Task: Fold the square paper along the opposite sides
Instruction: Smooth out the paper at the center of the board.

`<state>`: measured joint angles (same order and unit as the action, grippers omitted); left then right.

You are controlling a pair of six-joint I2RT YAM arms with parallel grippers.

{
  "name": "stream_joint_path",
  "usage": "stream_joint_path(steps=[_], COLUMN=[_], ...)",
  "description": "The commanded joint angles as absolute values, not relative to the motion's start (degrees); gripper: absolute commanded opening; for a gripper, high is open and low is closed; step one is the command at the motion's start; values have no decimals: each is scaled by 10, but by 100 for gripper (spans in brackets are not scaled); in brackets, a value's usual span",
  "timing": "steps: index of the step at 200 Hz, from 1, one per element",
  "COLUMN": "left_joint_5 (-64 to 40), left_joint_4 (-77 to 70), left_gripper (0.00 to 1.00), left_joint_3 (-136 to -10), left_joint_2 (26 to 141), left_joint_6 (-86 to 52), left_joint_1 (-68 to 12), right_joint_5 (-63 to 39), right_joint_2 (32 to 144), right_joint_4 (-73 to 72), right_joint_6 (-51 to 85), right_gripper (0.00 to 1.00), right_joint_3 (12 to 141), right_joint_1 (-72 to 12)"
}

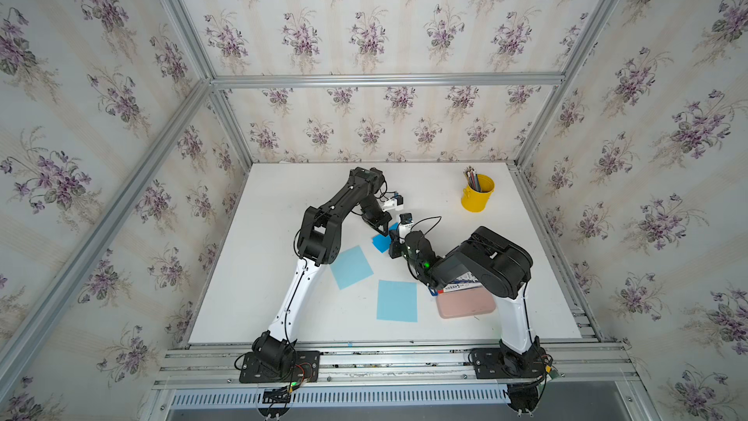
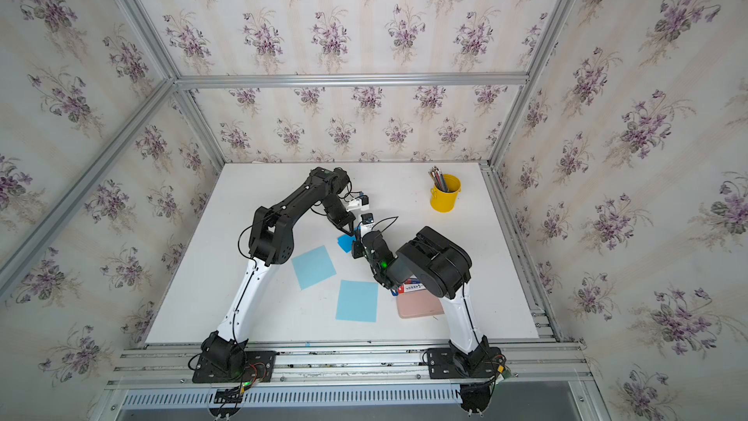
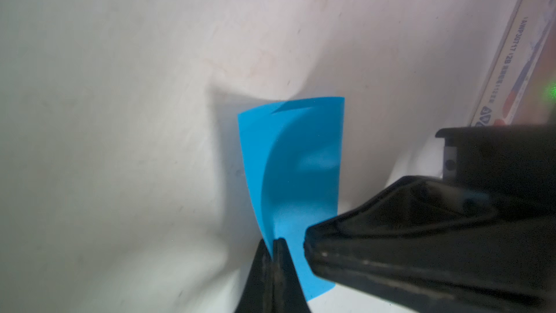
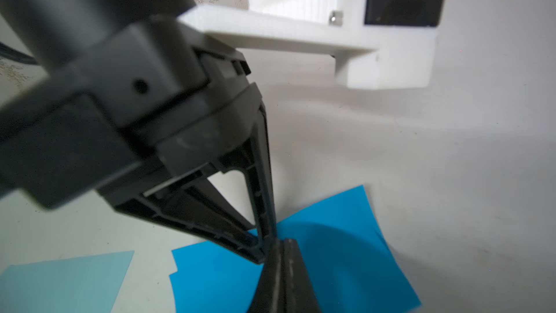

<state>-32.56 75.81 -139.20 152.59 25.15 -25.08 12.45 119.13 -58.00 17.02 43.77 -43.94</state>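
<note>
The square paper (image 1: pixel 380 241) (image 2: pixel 345 242) is bright blue and lies mid-table, one side curled up and over the rest. In the left wrist view the paper (image 3: pixel 301 161) arches up, and my left gripper (image 3: pixel 273 243) is shut on its lifted edge. My right gripper (image 4: pixel 282 242) is shut too, its tip resting on top of the paper (image 4: pixel 346 251) with nothing seen between its fingers. The two gripper tips nearly touch: the left gripper's fingers (image 4: pixel 261 221) stand right against the right tip. Both arms hide most of the sheet in both top views.
Two pale blue sheets (image 1: pixel 351 267) (image 1: pixel 397 300) lie flat nearer the front edge. A pink case (image 1: pixel 465 303) and a pencil box (image 1: pixel 461 283) sit under the right arm. A yellow cup of pencils (image 1: pixel 477 192) stands at the back right.
</note>
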Motion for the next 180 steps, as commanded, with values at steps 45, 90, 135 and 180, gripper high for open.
stream_joint_path(steps=[45,90,135,180], left_joint_5=[-241,-230,-230,-233], left_joint_4=[746,751,743,744], left_gripper=[0,0,0,0], left_joint_3=[-1387,-1386,-1374,-1368], left_joint_2=[1539,1535,1525,1528], left_joint_6=[258,259,256,251], left_joint_1=[-249,-247,-245,-246], right_joint_5=[211,216,213,180], right_joint_2=[1187,1180,1163,1132], right_joint_4=[-477,-437,-444,-450], right_joint_6=[195,227,240,261], right_gripper=[0,0,0,0], right_joint_3=[442,439,419,393], right_joint_1=[-439,-423,-402,-368])
